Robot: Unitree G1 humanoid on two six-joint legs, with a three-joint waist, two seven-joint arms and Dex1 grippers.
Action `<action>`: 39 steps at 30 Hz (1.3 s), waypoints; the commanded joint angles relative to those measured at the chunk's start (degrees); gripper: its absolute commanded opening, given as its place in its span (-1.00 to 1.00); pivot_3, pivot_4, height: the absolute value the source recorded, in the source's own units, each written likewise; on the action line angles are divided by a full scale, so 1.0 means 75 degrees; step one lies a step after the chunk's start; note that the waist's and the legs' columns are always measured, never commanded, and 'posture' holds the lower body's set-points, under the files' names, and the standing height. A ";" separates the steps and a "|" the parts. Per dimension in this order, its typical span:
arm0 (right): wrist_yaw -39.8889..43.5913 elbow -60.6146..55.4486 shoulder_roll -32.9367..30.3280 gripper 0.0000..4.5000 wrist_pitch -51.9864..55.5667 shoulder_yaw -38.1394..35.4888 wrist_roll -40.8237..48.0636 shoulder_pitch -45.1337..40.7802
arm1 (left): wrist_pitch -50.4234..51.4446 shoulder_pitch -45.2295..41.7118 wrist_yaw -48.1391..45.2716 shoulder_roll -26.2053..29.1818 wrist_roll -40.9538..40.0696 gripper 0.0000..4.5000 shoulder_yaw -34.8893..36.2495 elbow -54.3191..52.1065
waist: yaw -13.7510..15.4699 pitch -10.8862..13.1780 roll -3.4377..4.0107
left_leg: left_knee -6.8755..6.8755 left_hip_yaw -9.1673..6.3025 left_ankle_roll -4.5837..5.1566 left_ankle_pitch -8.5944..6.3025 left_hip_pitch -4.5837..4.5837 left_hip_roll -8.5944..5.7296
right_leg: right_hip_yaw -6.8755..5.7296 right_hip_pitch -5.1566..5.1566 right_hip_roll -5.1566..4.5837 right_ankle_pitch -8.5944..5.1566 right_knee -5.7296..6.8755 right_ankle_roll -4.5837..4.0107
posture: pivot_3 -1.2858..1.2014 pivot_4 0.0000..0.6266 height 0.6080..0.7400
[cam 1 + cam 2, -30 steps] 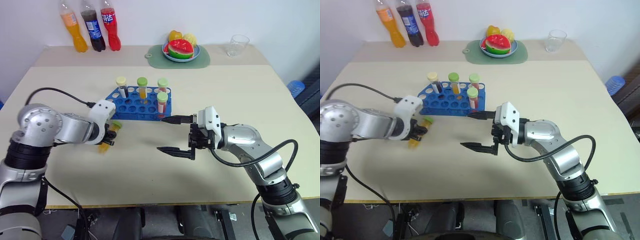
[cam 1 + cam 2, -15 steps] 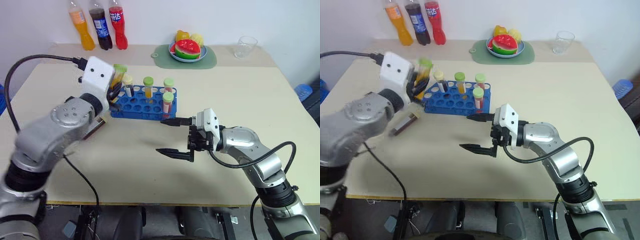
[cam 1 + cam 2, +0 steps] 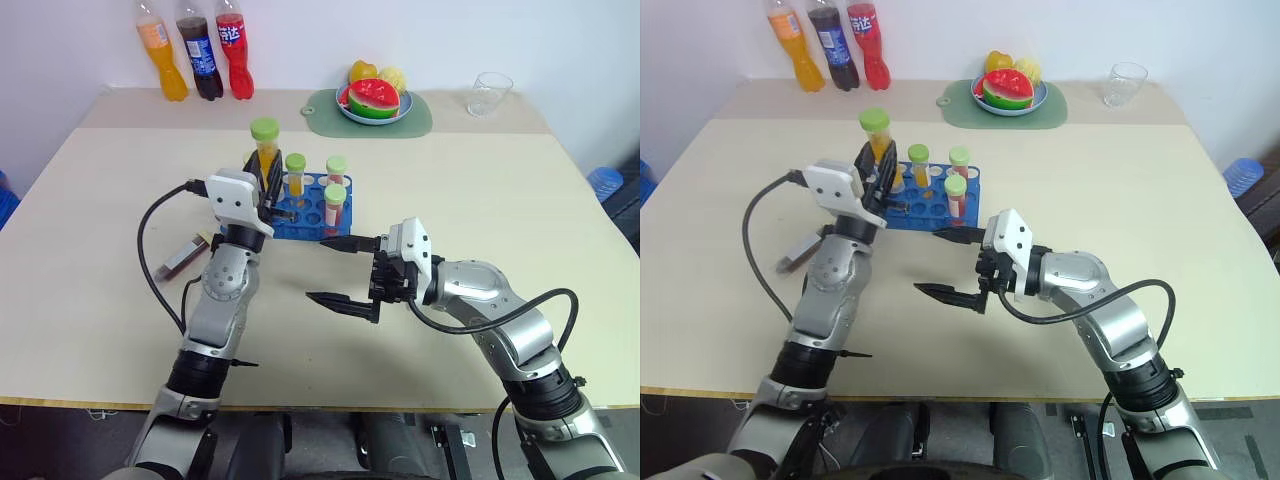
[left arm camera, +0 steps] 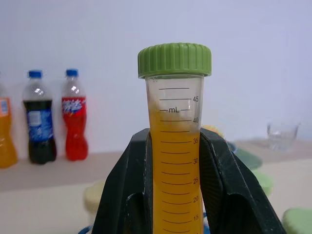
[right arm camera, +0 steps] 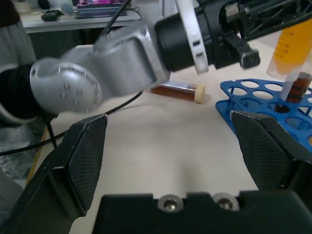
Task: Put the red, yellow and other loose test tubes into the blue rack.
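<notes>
My left gripper [image 3: 263, 172] is shut on a yellow test tube [image 3: 265, 150] with a green cap, holding it upright just above the left end of the blue rack [image 3: 300, 229]. In the left wrist view the black fingers [image 4: 124, 195] clamp the tube [image 4: 176, 146] on both sides. The rack holds a yellow tube [image 3: 296, 172] and two red tubes [image 3: 335, 200], all green-capped. A dark brown tube [image 3: 185, 257] with a cream cap lies on the table left of the rack. My right gripper [image 3: 318, 269] stands open over the table in front of the rack, holding nothing.
Three soda bottles [image 3: 195, 55] stand at the back left. A plate of fruit [image 3: 375, 100] sits on a green mat, with a clear glass [image 3: 488, 92] to its right. The left arm's black cable [image 3: 150, 240] loops over the table near the brown tube.
My left gripper has lifted the yellow tube off the table, turned it upright and carried it right, over the rack. The right gripper has stayed put.
</notes>
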 commanded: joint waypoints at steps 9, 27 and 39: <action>-0.0144 -0.0302 -0.0008 1.00 -0.0037 -0.0218 0.0111 -0.0046 | -0.1203 -0.0106 -0.0499 -0.0666 0.0522 -0.69 0.0276 0.1754 | -0.0004 0.0000 0.0000 | 0.0000 -0.0002 0.0002 -0.0001 0.0001 0.0000 | -0.0001 0.0001 0.0002 0.0000 0.0001 0.0001 | 0.03 -0.52 0.91; -0.0166 -0.0231 0.0037 1.00 -0.0059 -0.0201 0.0073 -0.0179 | -0.2517 -0.0703 -0.0561 -0.1030 0.1177 -0.69 0.0514 0.3679 | -0.0004 -0.0001 -0.0001 | 0.0000 -0.0004 0.0002 -0.0001 0.0005 0.0001 | -0.0002 0.0003 0.0005 0.0000 0.0003 0.0001 | 0.03 -0.52 0.91; -0.0264 -0.0214 0.0102 1.00 -0.0076 -0.0178 0.0065 -0.0195 | -0.1930 -0.0358 -0.0882 -0.1104 0.0508 0.84 0.0951 0.2576 | -0.0006 0.0000 -0.0001 | 0.0000 -0.0005 0.0002 -0.0001 0.0004 0.0002 | -0.0002 0.0003 0.0005 0.0000 0.0003 0.0001 | 0.03 -0.52 0.91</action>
